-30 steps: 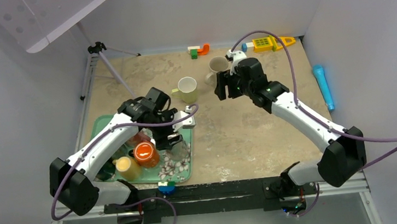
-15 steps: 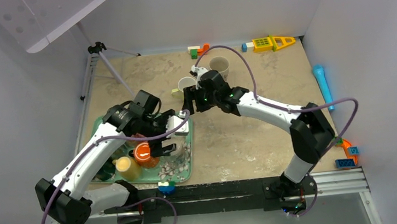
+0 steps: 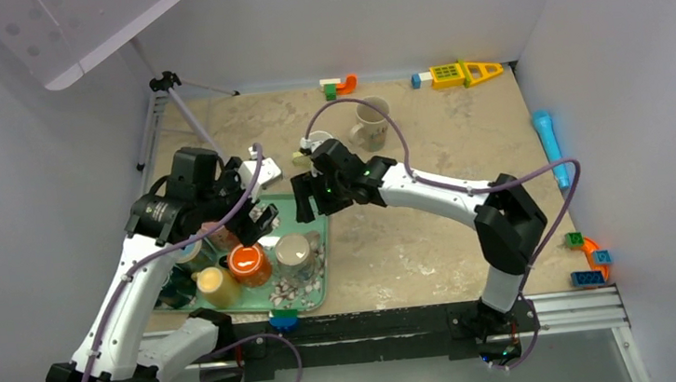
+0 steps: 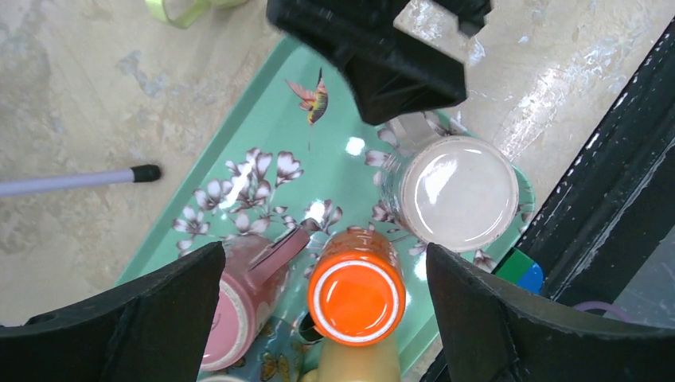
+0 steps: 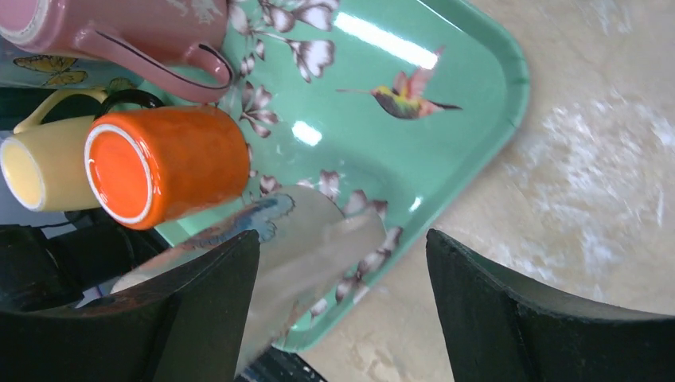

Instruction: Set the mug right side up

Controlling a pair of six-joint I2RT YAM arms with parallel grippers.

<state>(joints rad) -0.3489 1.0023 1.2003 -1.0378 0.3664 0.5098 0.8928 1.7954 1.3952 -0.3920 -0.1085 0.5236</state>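
Several mugs stand bottom up on the green flowered tray [image 3: 310, 214]: an orange mug [image 3: 248, 263] [image 4: 356, 296] [image 5: 159, 163], a pale grey mug [image 3: 292, 251] [image 4: 458, 189] [image 5: 278, 247] and a yellow mug [image 3: 214, 285]. A pink mug [image 4: 243, 310] [image 5: 119, 32] stands bottom up beside them. My left gripper [image 3: 258, 222] [image 4: 325, 263] hangs open above the orange mug, touching nothing. My right gripper [image 3: 302, 199] [image 5: 342, 239] is open over the tray's far right corner. The blurred grey mug lies partly between its fingers, below them.
A light green mug [image 3: 315, 141] and a beige mug [image 3: 371, 120] stand upright on the table behind the right arm. A tripod [image 3: 178, 103] is at the back left, toys [image 3: 454, 73] along the back wall, a blue cylinder [image 3: 550, 147] at the right.
The right arm swung from the beige mug at the back down to the tray's corner. The left arm drew back to the left and its jaws spread wider.
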